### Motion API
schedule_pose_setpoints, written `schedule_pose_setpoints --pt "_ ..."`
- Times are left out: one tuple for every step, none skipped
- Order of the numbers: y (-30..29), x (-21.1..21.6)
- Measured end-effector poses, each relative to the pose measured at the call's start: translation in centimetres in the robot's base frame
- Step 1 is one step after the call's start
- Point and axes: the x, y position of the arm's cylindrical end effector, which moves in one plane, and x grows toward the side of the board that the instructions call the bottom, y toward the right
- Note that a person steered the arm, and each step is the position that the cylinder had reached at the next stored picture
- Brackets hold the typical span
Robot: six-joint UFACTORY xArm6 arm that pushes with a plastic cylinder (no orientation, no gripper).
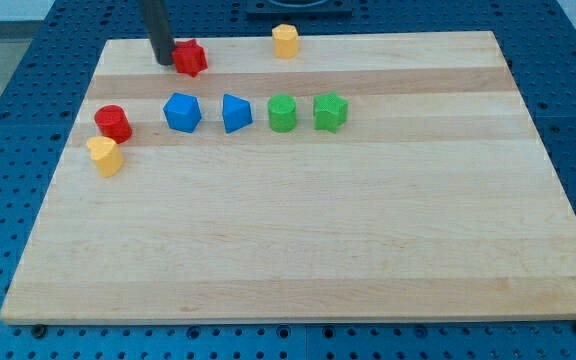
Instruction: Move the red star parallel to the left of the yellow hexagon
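The red star (191,58) lies near the top edge of the wooden board (308,250), at the view's upper left. The yellow hexagon (285,41) stands to its right, close to the top edge and slightly higher in the view. My tip (163,62) is the lower end of the dark rod; it rests just left of the red star, touching or nearly touching its left side.
A red cylinder (113,123) and a yellow block (105,156) sit at the board's left edge. A row runs rightward from there: a blue block (182,112), a blue wedge-like block (235,113), a green block (282,113) and another green block (330,112).
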Motion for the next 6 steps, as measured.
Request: schedule_pose_setpoints --pt "1.8 -0.1" --pt "2.0 0.1" --pt "1.4 2.6" --pt "1.7 4.1" --pt "3.2 4.0" --pt "5.6 2.6"
